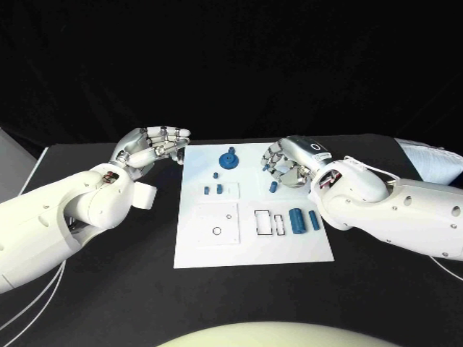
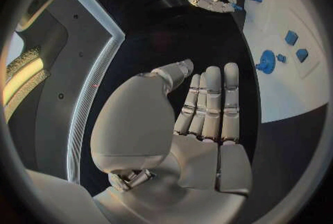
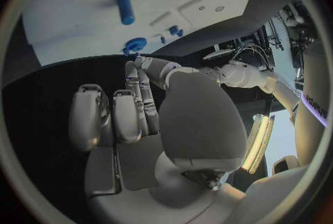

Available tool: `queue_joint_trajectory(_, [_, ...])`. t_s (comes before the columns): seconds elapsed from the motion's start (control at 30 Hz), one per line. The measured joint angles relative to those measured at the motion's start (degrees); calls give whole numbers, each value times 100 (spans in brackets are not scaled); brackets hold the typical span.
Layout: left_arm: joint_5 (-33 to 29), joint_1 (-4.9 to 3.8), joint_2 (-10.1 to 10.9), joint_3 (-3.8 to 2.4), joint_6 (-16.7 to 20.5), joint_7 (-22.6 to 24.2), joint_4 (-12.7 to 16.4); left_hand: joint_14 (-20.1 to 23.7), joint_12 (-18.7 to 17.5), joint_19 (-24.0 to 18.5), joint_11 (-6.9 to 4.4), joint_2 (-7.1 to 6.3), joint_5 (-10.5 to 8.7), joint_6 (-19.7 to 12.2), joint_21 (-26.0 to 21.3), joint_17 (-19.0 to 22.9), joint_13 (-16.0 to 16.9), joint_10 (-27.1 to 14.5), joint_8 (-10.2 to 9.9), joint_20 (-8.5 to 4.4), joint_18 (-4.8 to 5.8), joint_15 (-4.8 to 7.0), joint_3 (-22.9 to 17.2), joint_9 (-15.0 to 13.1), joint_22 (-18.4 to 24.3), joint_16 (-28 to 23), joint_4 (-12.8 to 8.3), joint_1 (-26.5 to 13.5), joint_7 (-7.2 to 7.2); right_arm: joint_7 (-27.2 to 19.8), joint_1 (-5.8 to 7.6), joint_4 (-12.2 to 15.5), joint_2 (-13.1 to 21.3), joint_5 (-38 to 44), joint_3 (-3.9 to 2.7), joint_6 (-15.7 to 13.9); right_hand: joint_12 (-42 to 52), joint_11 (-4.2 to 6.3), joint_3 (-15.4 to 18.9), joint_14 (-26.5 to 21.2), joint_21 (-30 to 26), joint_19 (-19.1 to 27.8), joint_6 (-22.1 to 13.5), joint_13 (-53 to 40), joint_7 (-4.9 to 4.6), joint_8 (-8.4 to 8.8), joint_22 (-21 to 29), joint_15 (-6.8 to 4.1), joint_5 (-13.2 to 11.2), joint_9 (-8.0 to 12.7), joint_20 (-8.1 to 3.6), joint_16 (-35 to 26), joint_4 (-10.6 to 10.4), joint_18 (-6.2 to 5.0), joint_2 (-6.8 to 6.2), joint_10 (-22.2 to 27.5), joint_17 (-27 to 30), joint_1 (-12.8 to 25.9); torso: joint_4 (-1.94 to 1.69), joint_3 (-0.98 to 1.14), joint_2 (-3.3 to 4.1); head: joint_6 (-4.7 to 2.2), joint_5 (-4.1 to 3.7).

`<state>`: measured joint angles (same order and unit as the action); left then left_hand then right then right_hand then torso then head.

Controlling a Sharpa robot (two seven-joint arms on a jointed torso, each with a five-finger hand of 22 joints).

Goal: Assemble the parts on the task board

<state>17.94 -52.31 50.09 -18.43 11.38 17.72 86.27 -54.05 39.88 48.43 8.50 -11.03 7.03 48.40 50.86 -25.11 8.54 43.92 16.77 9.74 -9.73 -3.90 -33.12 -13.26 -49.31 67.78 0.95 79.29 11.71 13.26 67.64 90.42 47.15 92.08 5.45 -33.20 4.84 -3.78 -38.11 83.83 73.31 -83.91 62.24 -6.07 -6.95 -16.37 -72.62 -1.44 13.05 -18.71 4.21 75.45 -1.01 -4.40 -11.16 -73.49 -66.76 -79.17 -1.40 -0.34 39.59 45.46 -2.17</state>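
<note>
- The task board [image 1: 255, 210] is a flat white plate lying in the middle of the black table [image 1: 106, 289], with shallow outlined recesses: a square with a small hole on the side nearer the left arm, and narrow rectangular slots beside it.
- A round blue part [image 1: 228, 160] with a short stem lies near the board's far edge, between the two hands; the left wrist view shows it as a disc [image 2: 266, 61] with a knob.
- Two small blue parts [image 1: 213, 189] lie side by side on the board, nearer the robot than the round part, with a tiny one [image 1: 214, 174] just beyond them.
- A small upright blue part [image 1: 273, 186] stands on the board just beside the right hand.
- Two blue cylinder-like parts [image 1: 304, 220] lie side by side on the board by the slots, close under the right forearm.
- The left hand [image 1: 151, 147] hovers at the board's far corner off its edge, fingers curled inward in the head view, extended together in its wrist view [image 2: 208, 107], and holding nothing.
- The right hand [image 1: 290, 162] is over the board's far part beside the round part, its fingers [image 3: 118, 113] bent, with a small blue part in its grasp.
- No readable writing on the board or parts.
</note>
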Motion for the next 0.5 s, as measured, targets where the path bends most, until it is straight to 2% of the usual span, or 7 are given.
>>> queue_joint_trajectory(0.23, [-1,21,-13,2,6,1,80,0,0,0,0,0,0,-7,0,0,-1,0,0,0,0,0,0,0,1,0,0,0,7,-19,-129,368,-248,73,98,30,-1,0,1,0,0,0,1,1,0,9,0,0,-6,-6,0,0,1,0,-1,-1,1,0,-11,-18,-21,50,168])
queue_joint_trajectory(0.3, [-1,23,-14,2,8,2,101,0,0,0,0,0,0,-7,0,0,-1,0,0,0,0,0,0,0,1,0,0,0,7,-27,-172,395,-323,103,121,52,-1,0,2,0,0,0,1,1,0,5,0,0,-6,-8,0,0,2,0,-1,-1,1,0,-13,-26,-28,65,208])
queue_joint_trajectory(0.5, [-1,26,-21,2,16,2,169,0,0,0,0,0,0,-7,0,-1,-1,0,0,0,0,0,0,0,1,0,0,0,7,-36,-358,319,-579,180,186,142,-11,0,-26,0,0,0,0,-7,1,-17,1,0,-9,-15,0,-1,7,0,-1,-1,15,0,-14,-32,-34,108,294])
